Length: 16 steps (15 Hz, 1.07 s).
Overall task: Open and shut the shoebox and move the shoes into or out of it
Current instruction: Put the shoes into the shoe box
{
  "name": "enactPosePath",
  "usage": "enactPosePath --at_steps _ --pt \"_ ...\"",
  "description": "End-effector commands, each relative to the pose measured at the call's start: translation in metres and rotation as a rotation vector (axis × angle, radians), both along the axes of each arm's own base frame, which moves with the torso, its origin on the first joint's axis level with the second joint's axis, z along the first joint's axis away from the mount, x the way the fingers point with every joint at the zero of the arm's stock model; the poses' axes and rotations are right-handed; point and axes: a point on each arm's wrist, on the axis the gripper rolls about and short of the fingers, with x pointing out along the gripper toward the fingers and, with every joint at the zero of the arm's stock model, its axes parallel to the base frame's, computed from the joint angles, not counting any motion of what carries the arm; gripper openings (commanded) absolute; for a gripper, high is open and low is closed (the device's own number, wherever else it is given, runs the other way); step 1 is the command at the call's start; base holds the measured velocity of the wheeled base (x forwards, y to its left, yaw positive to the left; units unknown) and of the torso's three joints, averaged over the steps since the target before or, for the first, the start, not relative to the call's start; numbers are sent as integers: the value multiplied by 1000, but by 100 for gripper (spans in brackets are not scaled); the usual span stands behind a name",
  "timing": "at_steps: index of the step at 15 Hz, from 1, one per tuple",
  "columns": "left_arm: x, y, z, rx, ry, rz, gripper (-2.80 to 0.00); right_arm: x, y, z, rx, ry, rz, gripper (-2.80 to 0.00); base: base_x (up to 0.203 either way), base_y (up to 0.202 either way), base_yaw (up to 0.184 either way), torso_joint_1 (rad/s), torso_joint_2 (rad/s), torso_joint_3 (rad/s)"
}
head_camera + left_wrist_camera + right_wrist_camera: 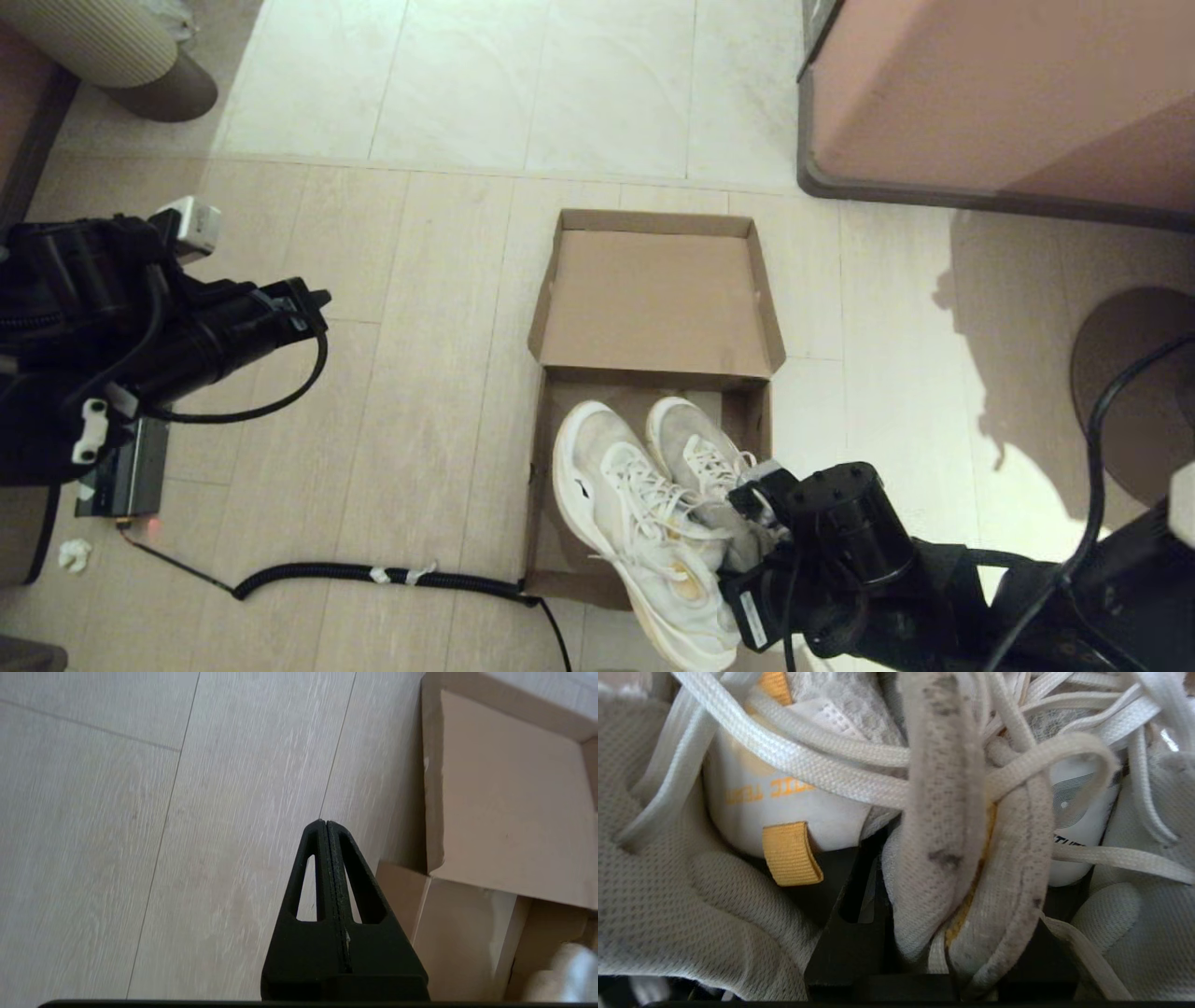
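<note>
So, starting at the right gripper (747, 541): its jaws are closed down on the inner collars of both shoes (653, 495), the two pinched edges of grey mesh being squeezed together between the black fingers (850, 933), with laces draped all over them in the right wrist view. Nothing else is held.

From that pinch, the pair runs away from the jaws, toes pointed toward the hinged side of the shoebox (653, 392). The long axis of each sneaker is lined up roughly with the box's length, slightly angled. The heels are hung over the near edge of the box, and the left shoe's sole looks to be past that edge right of its middle, so the pair is only partly inside.

The lid is flopped fully open and flat on the floor (448, 280) beyond the far edge.

The left gripper (327, 826) is in motion well off to the left over bare floor, fingers pressed together on nothing.

Judging by that, the right arm is the one that matters, and the move is decided along that heel-to-toe line.
</note>
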Motion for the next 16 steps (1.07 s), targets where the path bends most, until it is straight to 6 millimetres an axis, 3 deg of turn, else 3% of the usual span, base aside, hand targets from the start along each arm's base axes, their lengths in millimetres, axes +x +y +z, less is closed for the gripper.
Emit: enactPosePath --at_steps 1,4,9,14,16 --pt "-9 0 13 -3 -44 1 -280 8 7 -30 -42 39 -6 -280 0 0 0 0 0 0" --pt "-27 0 34 -3 -106 3 -280 24 21 -45 -23 -18 -28 -280 0 0 0 0 0 0" --pt "-32 0 39 -5 -126 2 -280 34 30 -69 -52 -15 -48 -280 0 0 0 0 0 0" --pt "-50 8 50 -2 -162 29 -280 52 43 -113 -33 -89 -94 -280 0 0 0 0 0 0" --pt "-54 7 47 -3 -153 27 -280 61 46 -118 -21 -109 -107 -280 0 0 0 0 0 0"
